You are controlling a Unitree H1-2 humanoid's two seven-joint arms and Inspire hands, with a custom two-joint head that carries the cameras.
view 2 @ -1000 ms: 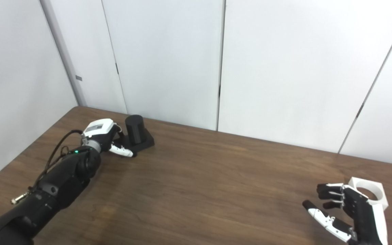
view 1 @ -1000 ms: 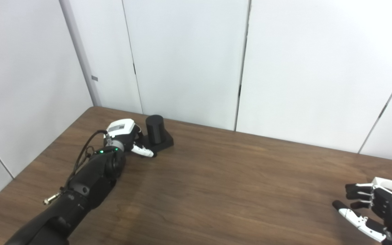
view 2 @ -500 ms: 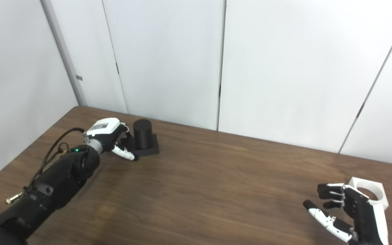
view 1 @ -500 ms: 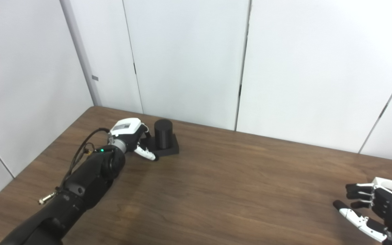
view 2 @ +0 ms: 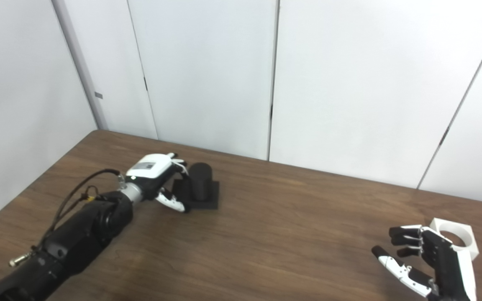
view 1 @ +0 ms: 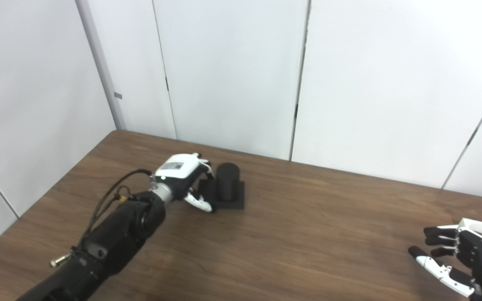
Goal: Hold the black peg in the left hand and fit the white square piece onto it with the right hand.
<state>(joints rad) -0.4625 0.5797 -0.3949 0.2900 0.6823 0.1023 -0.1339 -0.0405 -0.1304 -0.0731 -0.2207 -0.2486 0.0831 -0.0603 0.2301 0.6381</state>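
Note:
The black peg is a short upright cylinder on a square black base, standing on the brown table left of centre. My left hand is at the base's left edge with its fingers part open. The white square piece, with a round hole in it, lies at the far right of the table. My right hand is just left of it and in front, fingers apart and empty, partly hiding its left side.
White wall panels stand right behind the table's far edge and along its left side. My left forearm and its cable lie across the front left of the table. Bare wood lies between the two hands.
My left hand has moved right and toward me, and the black peg has come along with it over the table. The right hand and the white piece have stayed put.

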